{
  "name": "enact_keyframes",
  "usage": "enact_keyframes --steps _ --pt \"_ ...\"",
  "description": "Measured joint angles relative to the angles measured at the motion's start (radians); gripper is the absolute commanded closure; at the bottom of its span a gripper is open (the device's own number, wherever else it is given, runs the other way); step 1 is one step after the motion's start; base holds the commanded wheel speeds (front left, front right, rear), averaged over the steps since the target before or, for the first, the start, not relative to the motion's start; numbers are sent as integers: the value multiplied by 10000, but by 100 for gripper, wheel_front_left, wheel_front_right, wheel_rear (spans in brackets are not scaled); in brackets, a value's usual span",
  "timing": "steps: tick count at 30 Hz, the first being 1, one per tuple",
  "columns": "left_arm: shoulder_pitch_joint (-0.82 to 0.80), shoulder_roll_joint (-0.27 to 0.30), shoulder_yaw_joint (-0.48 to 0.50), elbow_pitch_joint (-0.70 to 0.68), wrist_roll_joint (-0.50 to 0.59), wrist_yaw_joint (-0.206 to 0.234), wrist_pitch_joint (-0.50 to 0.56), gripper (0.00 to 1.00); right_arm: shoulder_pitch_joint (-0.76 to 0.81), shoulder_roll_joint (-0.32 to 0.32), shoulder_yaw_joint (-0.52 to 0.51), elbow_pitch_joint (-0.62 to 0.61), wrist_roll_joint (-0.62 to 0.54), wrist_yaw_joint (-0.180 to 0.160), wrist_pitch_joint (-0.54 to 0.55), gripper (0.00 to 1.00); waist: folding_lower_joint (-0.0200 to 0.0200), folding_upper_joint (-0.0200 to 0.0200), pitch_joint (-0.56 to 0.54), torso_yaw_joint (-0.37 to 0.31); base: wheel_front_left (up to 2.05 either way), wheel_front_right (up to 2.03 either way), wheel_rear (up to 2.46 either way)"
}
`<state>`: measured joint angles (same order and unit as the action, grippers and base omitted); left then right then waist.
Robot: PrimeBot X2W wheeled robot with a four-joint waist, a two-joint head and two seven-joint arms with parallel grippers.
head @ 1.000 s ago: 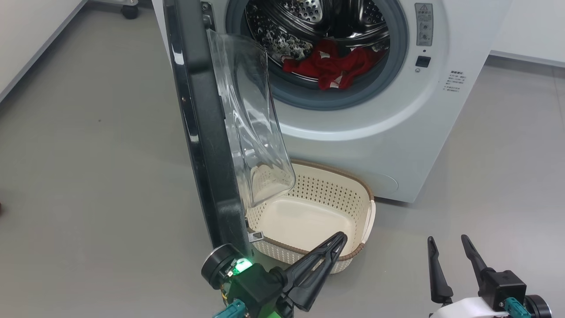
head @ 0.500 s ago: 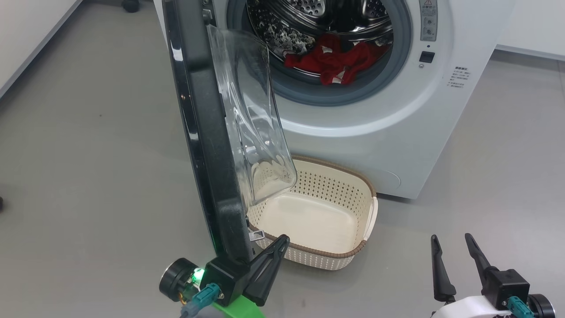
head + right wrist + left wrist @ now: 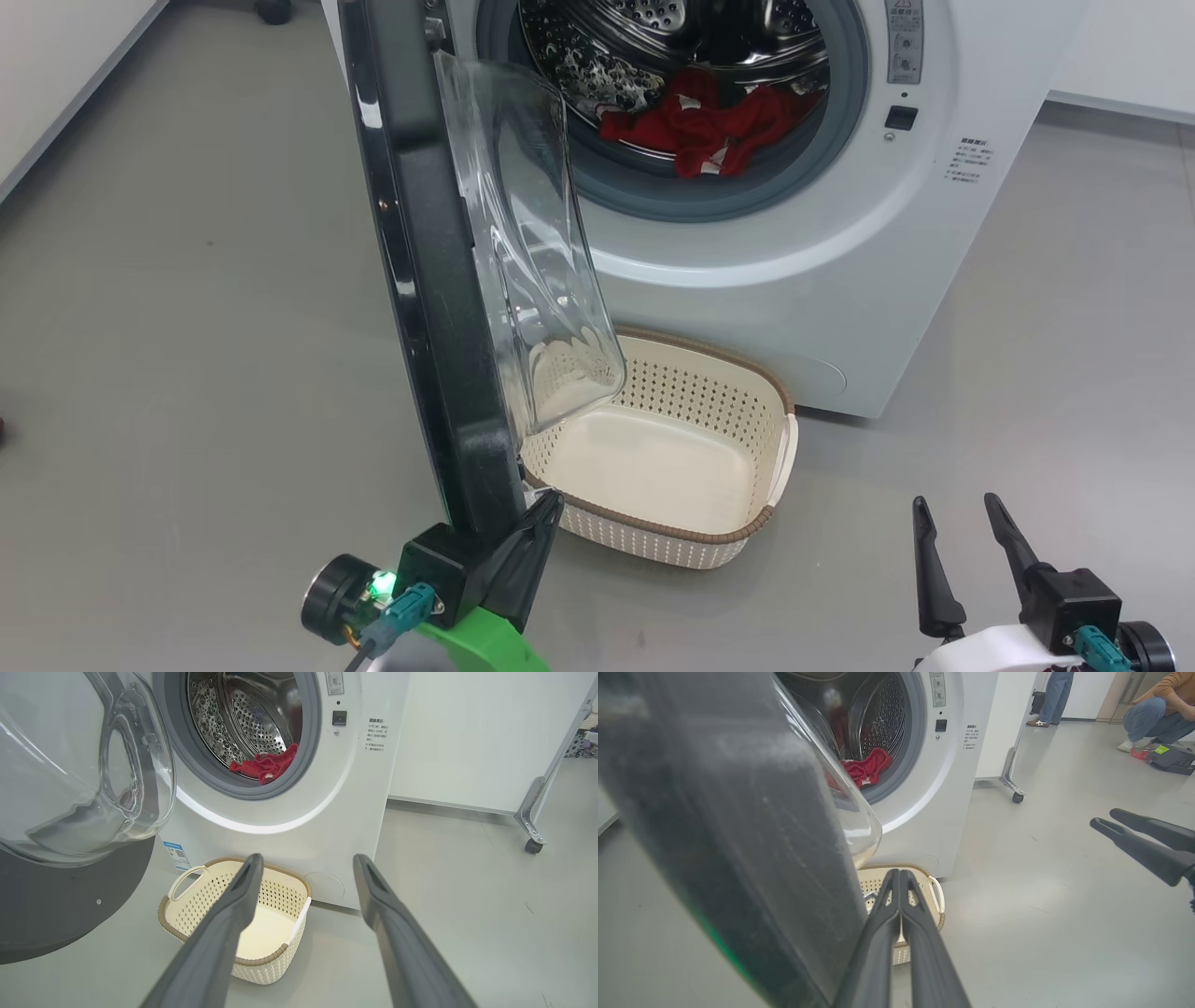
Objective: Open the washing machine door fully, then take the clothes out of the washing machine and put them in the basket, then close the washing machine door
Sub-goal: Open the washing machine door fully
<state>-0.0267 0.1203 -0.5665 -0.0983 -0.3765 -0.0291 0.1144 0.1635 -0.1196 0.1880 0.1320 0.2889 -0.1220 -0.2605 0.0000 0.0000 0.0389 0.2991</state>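
Floor [image 3: 187,327] lies open beside the basket [image 3: 719,354], under the edge of the door [image 3: 420,280]. Left hand [image 3: 549,504], shut and empty, sits beside that edge; right hand [image 3: 955,504] gapes empty. Red clothes [image 3: 709,126] lie in the drum [image 3: 653,37].

door [image 3: 70,788]: open, 10 o'clock
clothes [image 3: 264,767]: in drum [image 3: 233,723], 12 o'clock
basket [image 3: 280,891]: on floor [image 3: 467,882], 7 o'clock
gripper [image 3: 307,858]: fingers apart

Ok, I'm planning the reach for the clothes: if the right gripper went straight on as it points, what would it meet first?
The right gripper would likely meet the washing machine first, on its white lower front just above the basket, well below the clothes; depth is unclear.
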Motion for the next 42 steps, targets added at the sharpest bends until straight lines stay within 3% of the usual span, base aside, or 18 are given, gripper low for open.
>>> enact_keyframes --steps 17,34,42 --pt "104 -35 290 213 -104 251 -104 100 -65 -82 -211 -25 -203 65 0 0 0 0 -17 147 0 0 0" --pt "287 -86 368 347 -267 259 -213 100 -51 -90 -562 -61 -203 63 0 0 0 0 -174 848 0 0 0" --pt "441 -48 604 389 -267 518 -368 100 -46 -29 -462 -48 -267 63 0 0 0 0 -252 1068 0 0 0"
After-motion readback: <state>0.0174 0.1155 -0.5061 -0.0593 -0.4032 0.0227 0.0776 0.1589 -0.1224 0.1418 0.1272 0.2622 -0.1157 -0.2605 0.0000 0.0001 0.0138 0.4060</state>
